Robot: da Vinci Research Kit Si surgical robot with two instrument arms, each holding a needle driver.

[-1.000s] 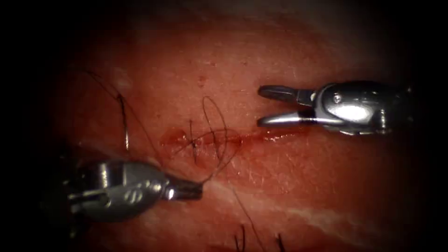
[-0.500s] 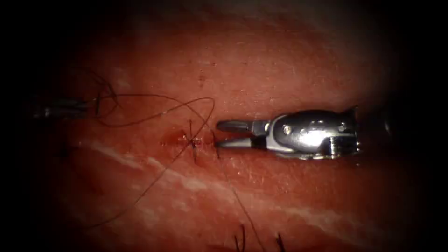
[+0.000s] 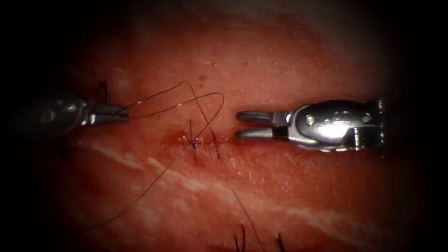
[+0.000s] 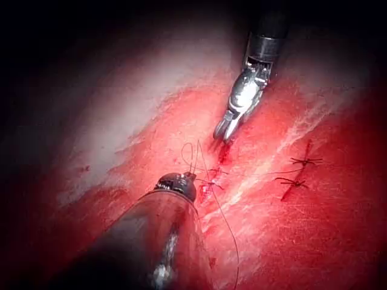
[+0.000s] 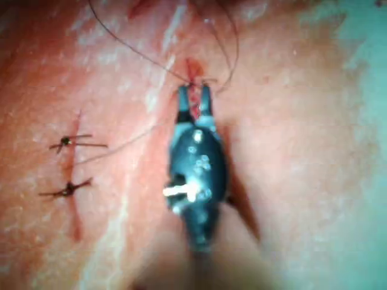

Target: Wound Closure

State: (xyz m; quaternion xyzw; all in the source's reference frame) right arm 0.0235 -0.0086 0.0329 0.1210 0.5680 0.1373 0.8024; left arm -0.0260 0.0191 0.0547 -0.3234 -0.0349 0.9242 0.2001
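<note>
Endoscope view: the glistening, pale-streaked tissue (image 3: 289, 196) bears a short cut (image 3: 200, 139) with red fluid (image 3: 173, 138), crossed by dark knotted stitches. At nine o'clock the left tool (image 3: 122, 114) has its jaws closed on the thin dark thread (image 3: 186, 100), which loops towards the cut. At three o'clock the polished steel right tool (image 3: 239, 125) holds nothing, jaws parted, just right of the cut. No needle can be made out.

Left wrist view: the right tool (image 4: 221, 134) points at the cut.

Right wrist view: its parted jaws straddle the cut; two finished stitches (image 5: 69, 166) lie towards nine o'clock.
</note>
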